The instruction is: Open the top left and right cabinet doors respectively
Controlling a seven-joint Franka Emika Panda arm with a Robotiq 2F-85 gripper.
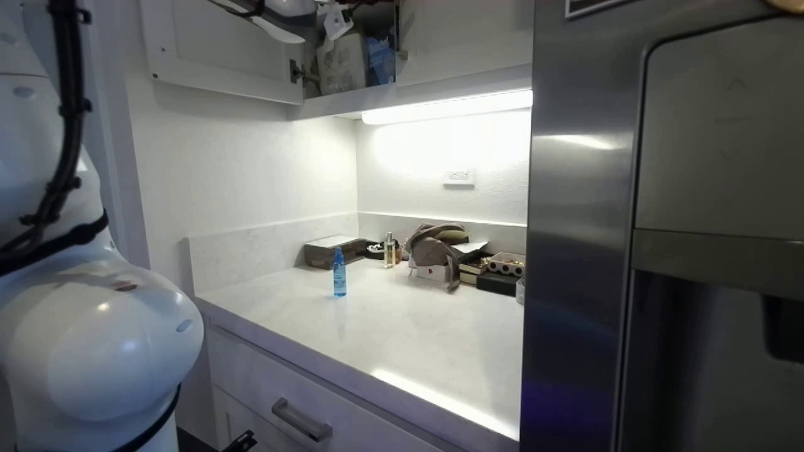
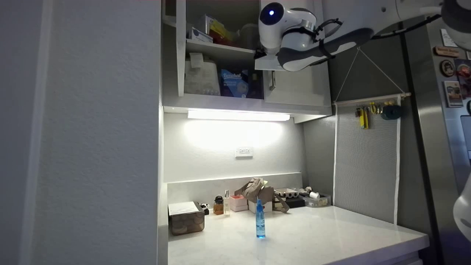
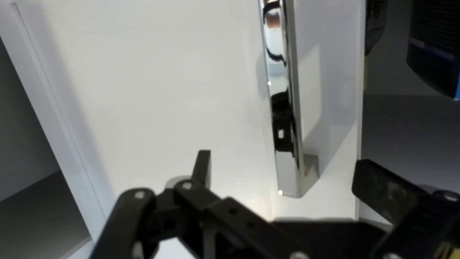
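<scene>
Top left cabinet door (image 2: 181, 51) stands open at eleven o'clock in an exterior view; the right cabinet door (image 2: 303, 87), at two, looks closed. In the wrist view the claw (image 3: 284, 167) is spread and empty, the closed door's handle (image 3: 284, 102) at twelve from it, long axis nearly twelve to six, one end showing between the fingertips (image 3: 384, 190), depth unclear. In an exterior view: a brown box (image 2: 187, 223) at seven, contents dim; the cabinet (image 2: 220, 101) at twelve, holding a pale pack (image 2: 204, 80) and blue box (image 2: 234, 84); a clear tub (image 2: 323, 202) of small items (image 2: 313, 195) at four.
</scene>
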